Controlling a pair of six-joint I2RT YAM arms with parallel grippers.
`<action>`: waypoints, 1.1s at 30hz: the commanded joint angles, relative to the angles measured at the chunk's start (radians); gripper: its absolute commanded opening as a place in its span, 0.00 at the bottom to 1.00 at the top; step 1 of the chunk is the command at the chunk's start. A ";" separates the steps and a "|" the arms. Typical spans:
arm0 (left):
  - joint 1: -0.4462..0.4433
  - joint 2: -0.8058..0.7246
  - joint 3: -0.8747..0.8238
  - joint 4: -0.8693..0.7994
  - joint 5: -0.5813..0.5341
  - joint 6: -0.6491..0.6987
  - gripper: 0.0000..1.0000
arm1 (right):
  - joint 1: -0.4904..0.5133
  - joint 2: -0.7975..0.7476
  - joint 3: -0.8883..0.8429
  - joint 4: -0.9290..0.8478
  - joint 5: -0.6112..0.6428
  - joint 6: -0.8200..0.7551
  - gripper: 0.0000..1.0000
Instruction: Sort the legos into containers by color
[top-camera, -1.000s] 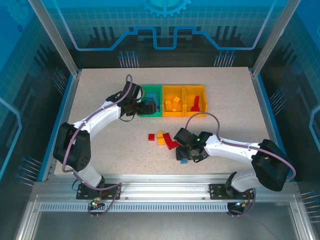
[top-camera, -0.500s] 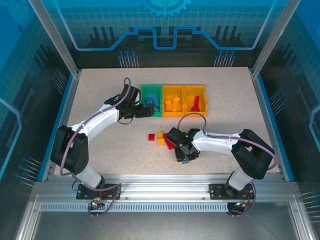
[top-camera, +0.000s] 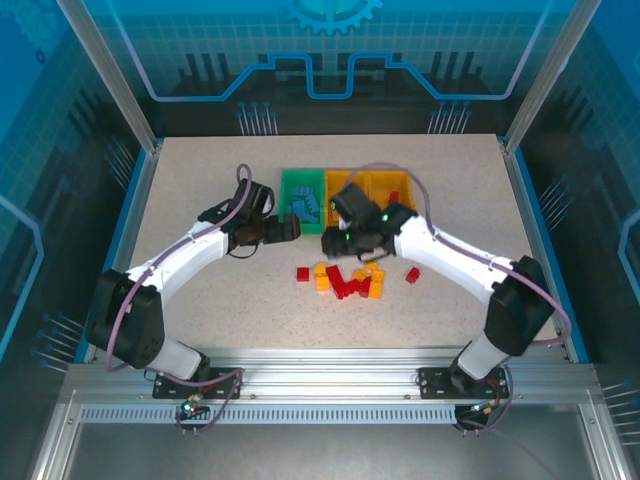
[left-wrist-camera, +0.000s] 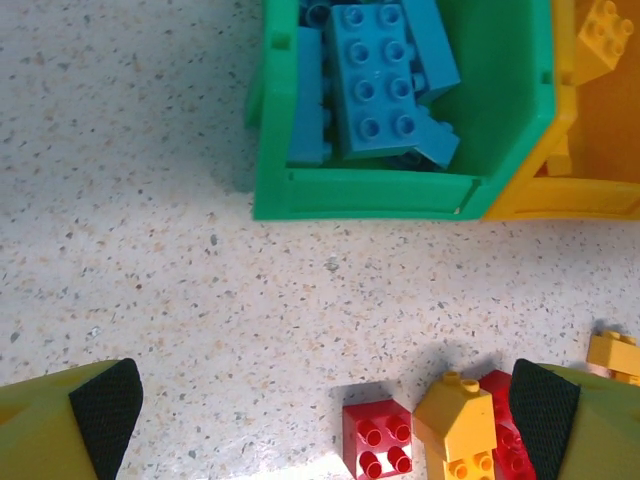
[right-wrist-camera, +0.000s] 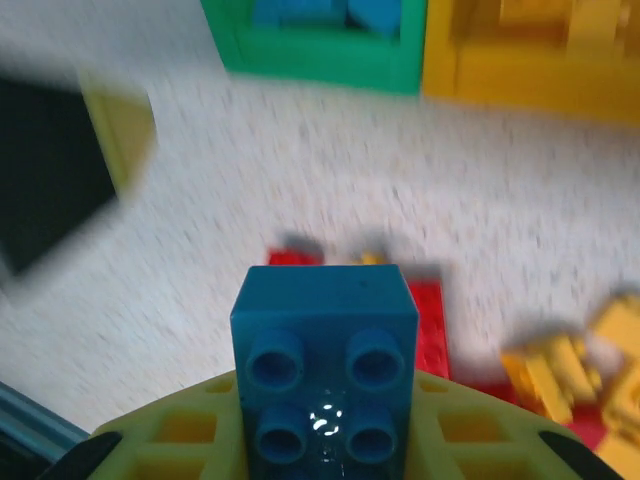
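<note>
The right claw (top-camera: 331, 241) pinches a small blue studded plastic brick (right-wrist-camera: 325, 350) above the speckled bench (left-wrist-camera: 150, 150), just short of the green rectangular plastic tray (left-wrist-camera: 370, 192). Best to clear its near wall before letting go, minding the left claw (left-wrist-camera: 325, 400), spread wide nearby.

I log three trays joined in a row on the surface (left-wrist-camera: 150, 250). The green tray (left-wrist-camera: 370, 195) holds a heap of blue bricks (left-wrist-camera: 375, 80). The adjoining orange-yellow tray (left-wrist-camera: 570, 200) holds a yellow brick (left-wrist-camera: 608, 30). Loose red and yellow-orange bricks (top-camera: 345, 280) lie clustered near the trays. One blue brick (right-wrist-camera: 325, 330) sits clamped in the right gripper (right-wrist-camera: 325, 440), studs towards the wrist camera.
</note>
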 joint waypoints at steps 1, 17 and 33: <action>0.002 -0.055 -0.056 0.029 -0.033 -0.054 0.99 | -0.073 0.169 0.186 -0.017 -0.133 -0.045 0.24; -0.057 -0.042 -0.154 0.017 0.055 -0.196 0.99 | -0.147 0.752 0.936 -0.298 -0.149 -0.007 0.33; -0.239 0.127 -0.065 -0.064 0.034 -0.295 0.91 | -0.147 0.460 0.678 -0.210 -0.055 -0.043 0.86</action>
